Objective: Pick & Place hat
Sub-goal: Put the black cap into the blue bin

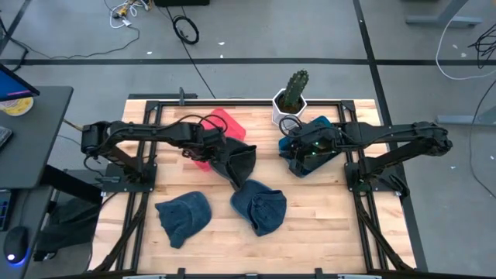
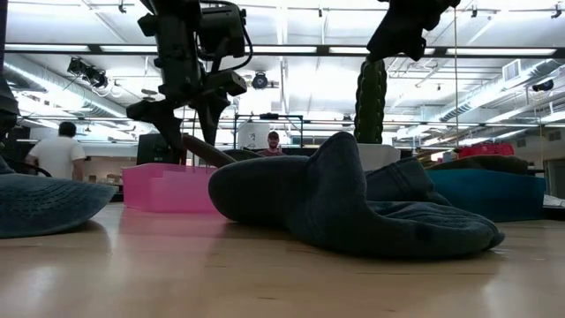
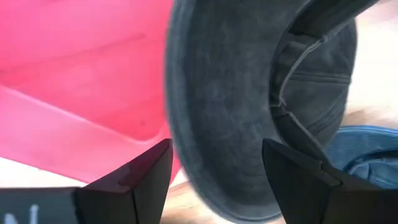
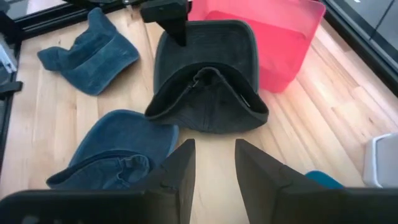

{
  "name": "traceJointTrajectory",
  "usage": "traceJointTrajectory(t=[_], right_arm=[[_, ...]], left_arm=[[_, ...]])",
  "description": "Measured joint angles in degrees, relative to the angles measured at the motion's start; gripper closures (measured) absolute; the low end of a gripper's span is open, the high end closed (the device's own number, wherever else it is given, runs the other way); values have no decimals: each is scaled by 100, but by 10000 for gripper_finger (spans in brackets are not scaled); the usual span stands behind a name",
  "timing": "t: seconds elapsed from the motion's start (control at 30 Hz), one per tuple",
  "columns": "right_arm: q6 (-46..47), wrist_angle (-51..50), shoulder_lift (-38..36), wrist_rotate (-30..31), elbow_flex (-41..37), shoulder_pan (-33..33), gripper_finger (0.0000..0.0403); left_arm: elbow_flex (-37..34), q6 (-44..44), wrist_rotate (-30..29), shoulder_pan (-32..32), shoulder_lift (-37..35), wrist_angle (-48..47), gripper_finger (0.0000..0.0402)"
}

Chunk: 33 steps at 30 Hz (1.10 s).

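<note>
A dark grey hat (image 1: 240, 163) lies crown-down on the table beside a pink bin (image 1: 225, 124), with its curved brim (image 4: 205, 37) turned toward the bin. My left gripper (image 1: 219, 153) is open. In the left wrist view its fingers stand on either side of the brim's edge (image 3: 211, 124). My right gripper (image 4: 214, 162) is open and holds nothing. It hovers over the teal bin (image 1: 319, 125) at the right and faces the dark hat. Two blue hats (image 1: 184, 215) (image 1: 260, 205) lie flat nearer the front edge. My left gripper (image 3: 214, 168) comes from above at the dark hat's brim edge (image 2: 212, 155) on the pink-bin side, with open fingers on either side of it. I cannot tell whether a finger touches the brim. The hat rests on the table.
A cactus in a white pot (image 1: 291, 97) stands behind the teal bin. The pink bin (image 4: 273, 37) sits right behind the dark hat. Bare wood shows at the front edge and on the right half. People stand in the room beyond the table (image 2: 60, 150).
</note>
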Motion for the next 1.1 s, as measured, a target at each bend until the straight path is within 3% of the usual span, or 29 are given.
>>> traceJointTrajectory(t=[0.13, 0.23, 0.53, 0.8, 1.1], right_arm=[[-38, 12, 0, -60, 0, 0, 288], [-38, 37, 0, -60, 0, 0, 290], [148, 93, 0, -60, 0, -10, 302], [271, 90, -23, -58, 0, -11, 302], [571, 11, -213, -58, 0, -21, 303]], left_arm=[[1, 13, 13, -2, 48, 67, 163], [-1, 99, 13, -2, 42, 107, 195], [1, 789, 33, -2, 39, 224, 379], [1, 1595, -67, -4, -114, 433, 388], [-1, 2306, -122, -13, -885, 742, 388]])
